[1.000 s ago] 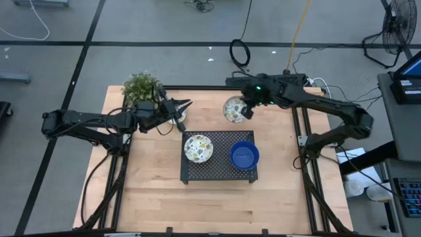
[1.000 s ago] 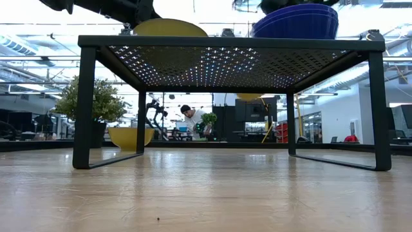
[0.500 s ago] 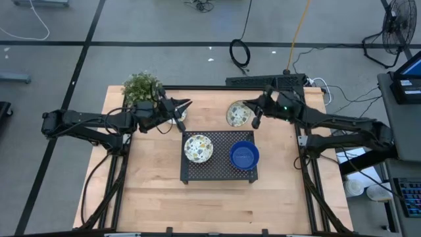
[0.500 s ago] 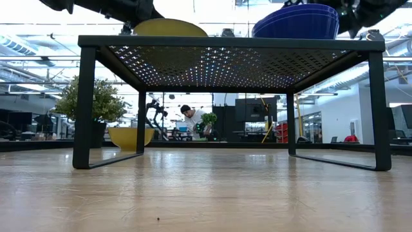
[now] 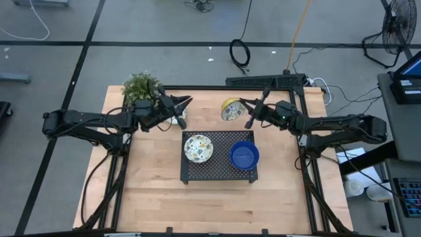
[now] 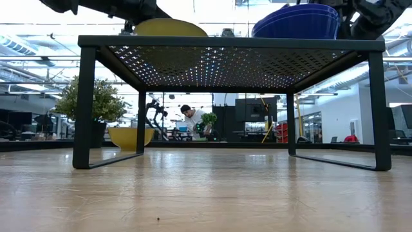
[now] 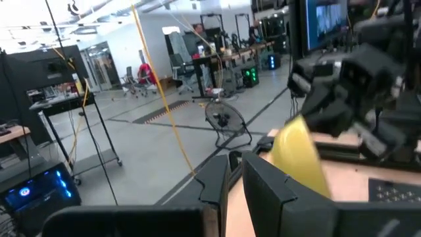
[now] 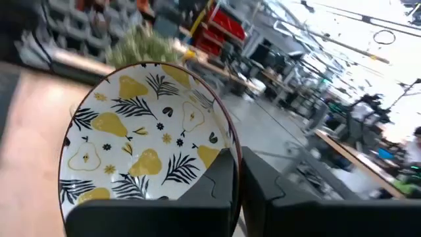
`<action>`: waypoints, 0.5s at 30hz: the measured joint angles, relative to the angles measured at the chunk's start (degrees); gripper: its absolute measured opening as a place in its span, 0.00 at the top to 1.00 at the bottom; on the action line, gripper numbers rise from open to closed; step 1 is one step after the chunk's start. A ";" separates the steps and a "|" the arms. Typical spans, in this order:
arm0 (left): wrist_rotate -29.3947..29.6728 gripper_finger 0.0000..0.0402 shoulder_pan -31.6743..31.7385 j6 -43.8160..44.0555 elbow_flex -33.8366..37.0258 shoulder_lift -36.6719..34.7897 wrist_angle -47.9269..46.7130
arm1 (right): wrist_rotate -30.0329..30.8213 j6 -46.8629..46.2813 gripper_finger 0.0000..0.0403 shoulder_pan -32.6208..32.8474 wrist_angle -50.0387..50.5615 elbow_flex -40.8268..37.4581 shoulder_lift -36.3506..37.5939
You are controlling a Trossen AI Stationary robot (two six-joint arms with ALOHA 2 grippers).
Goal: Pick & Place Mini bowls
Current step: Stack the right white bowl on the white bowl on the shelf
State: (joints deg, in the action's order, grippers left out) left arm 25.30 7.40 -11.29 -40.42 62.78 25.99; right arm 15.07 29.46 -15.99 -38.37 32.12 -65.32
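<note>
My right gripper is shut on a mini bowl with a yellow outside and a white inside patterned with pears and leaves. It holds the bowl in the air beyond the far edge of the black perforated tray. On the tray rest a patterned bowl and blue bowls, which show stacked in the low view. My left gripper hovers slightly open and with nothing in it near the plant. Below it, another yellow bowl rests on the table. My right gripper pinches the bowl's rim, one finger on the patterned inside and one on the yellow outside. The fingers come in level from the table's right side. The bowl is lifted clear and tilted almost on edge, its yellow outside facing my left arm.
A small green plant stands at the table's far left corner, close behind my left gripper. The tray stands raised on legs at mid-table. Bare wood lies along the table's near side.
My right arm has swung round from the far edge toward the table's right side, and its wrist has turned. The bowl it holds has tipped from inside-up to nearly on edge, so its yellow outside now shows from above. The bowl stays clear of the table.
</note>
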 joint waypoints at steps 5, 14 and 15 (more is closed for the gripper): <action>-4.20 0.87 0.04 0.53 0.04 1.17 3.07 | 3.35 5.35 1.00 2.12 -1.00 -0.02 -2.38; -21.25 0.87 -0.59 1.73 -0.13 4.43 11.80 | 12.94 13.64 1.00 8.16 -4.39 -0.02 -4.05; -22.05 0.87 -0.85 2.30 -0.09 4.74 11.27 | 14.48 15.47 1.00 9.11 -4.46 -0.02 -4.05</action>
State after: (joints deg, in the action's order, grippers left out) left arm 3.25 6.55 -8.98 -40.52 67.52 37.26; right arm 29.55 44.93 -6.88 -42.83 32.10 -69.36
